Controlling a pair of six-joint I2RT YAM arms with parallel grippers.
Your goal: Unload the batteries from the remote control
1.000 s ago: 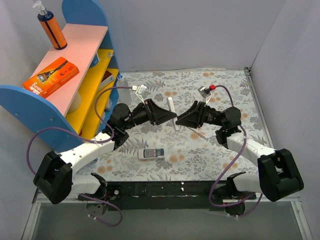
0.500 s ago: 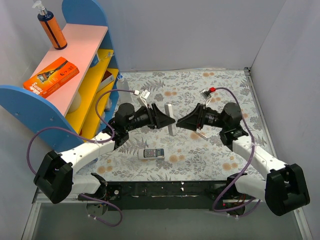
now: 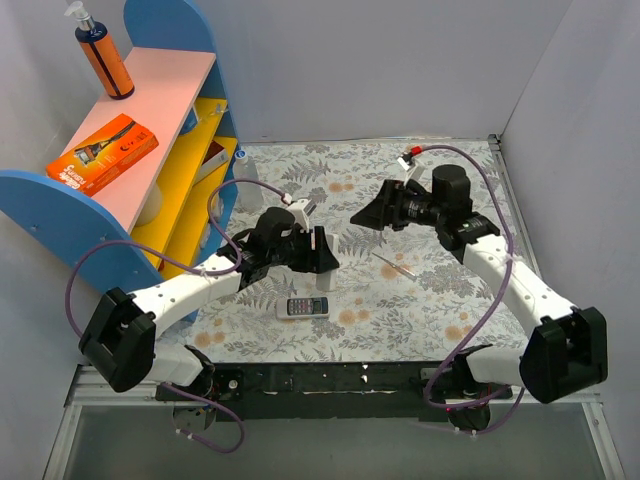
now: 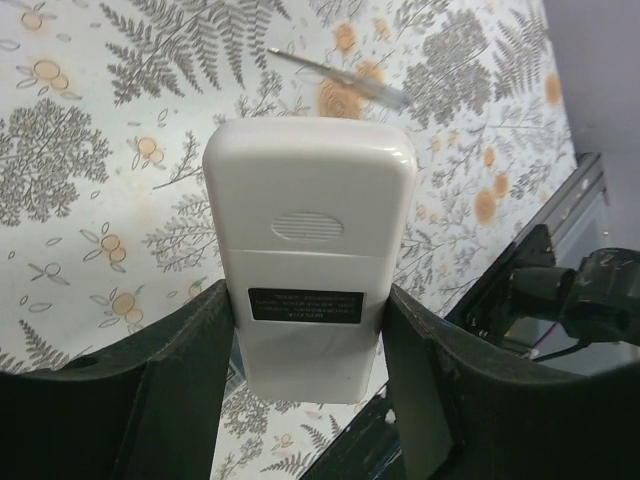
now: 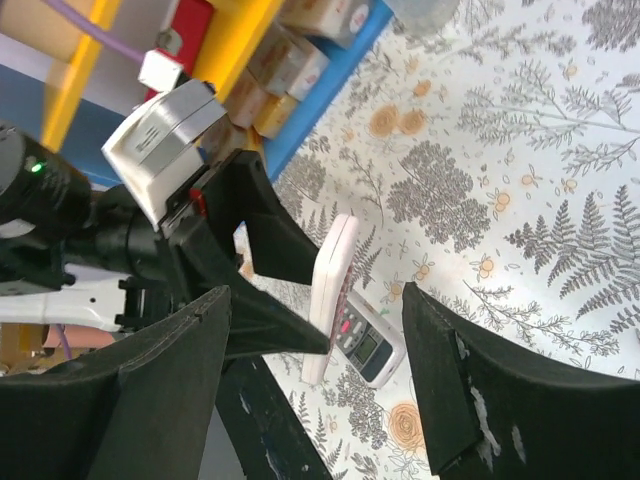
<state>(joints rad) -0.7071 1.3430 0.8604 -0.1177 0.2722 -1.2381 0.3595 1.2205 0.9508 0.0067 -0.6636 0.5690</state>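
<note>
**Colleague:** Which way is the remote pointing?

**Me:** My left tool (image 4: 310, 320) is clenched on the white remote (image 4: 310, 190), one finger on each long edge near one end. Its long axis runs crosswise to my fingers and slopes steeply down toward the tabletop (image 3: 450, 180). The back faces my left wrist camera. The ridged cover looks in place, so I cannot see the batteries. I cannot tell whether the free end touches the tabletop.

**Colleague:** And your arms?

**Me:** My left arm (image 3: 190, 290) lies low, reaching from its base toward the middle, with the wrist bent down over the remote. My right arm (image 3: 510, 285) reaches away from its base, then bends left at the elbow with the wrist raised. My right tool (image 3: 360, 216) points at the left one, well apart from it. It is released, fingers spread wide with nothing between them.

**Colleague:** How many of each thing?

**Me:** There are two remotes. One is in my grip, and a second remote (image 3: 303, 307) lies buttons-up just beside it on the near side. One thin pale stick (image 3: 395, 264) lies flat between my two tools. On the shelf (image 3: 150, 110) at the left stand one orange bottle (image 3: 103, 55) and one orange box (image 3: 102, 152).
</note>
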